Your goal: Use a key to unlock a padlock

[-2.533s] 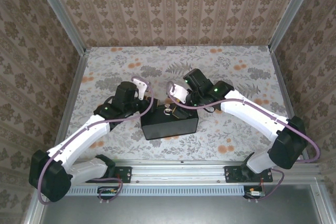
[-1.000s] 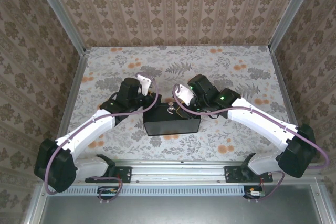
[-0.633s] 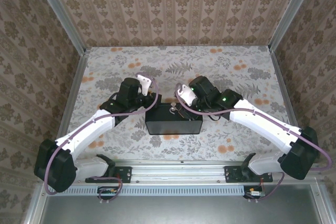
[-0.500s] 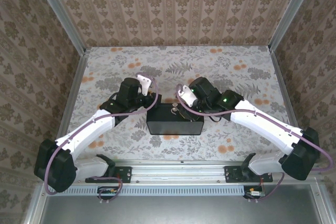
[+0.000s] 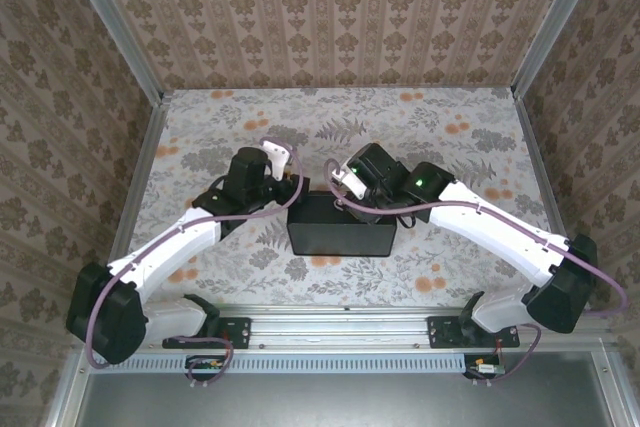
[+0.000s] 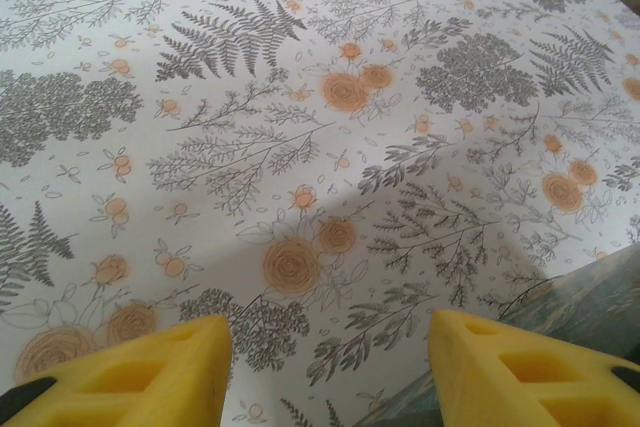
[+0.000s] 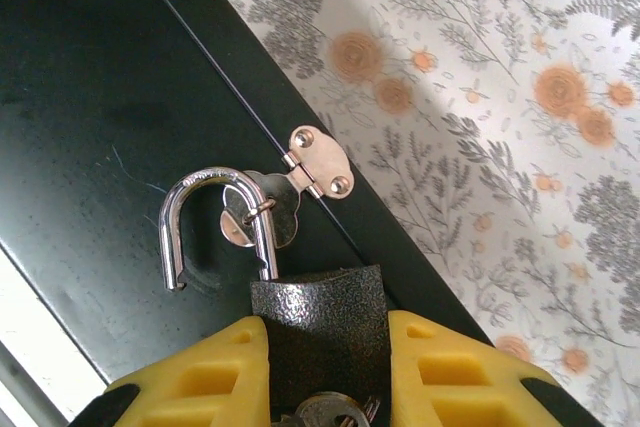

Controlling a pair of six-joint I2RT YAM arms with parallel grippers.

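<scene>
Steel shackle (image 7: 205,212) looks sprung, its short end free above the lid of the black box (image 7: 90,127), while its long leg sits in the small staple of the hasp (image 7: 318,162) on the box's edge. The likely trouble is a snag. If the padlock (image 7: 318,322) is pulled away at an angle, the hooked shackle could catch the staple and drag or tip the box, which nothing steadies. A twist could also make the lock body slip between the pads, or shake the key (image 7: 325,412) loose. The key shows as a sliver of silver at the lock's underside, on the side away from the box.

The right gripper (image 7: 325,347) reaches over the box's far edge and pinches the lock body. The left gripper (image 6: 330,357) hovers beside the box's left end, fingers (image 6: 150,367) apart and holding nothing, aimed at the floral tablecloth (image 6: 300,97).
</scene>
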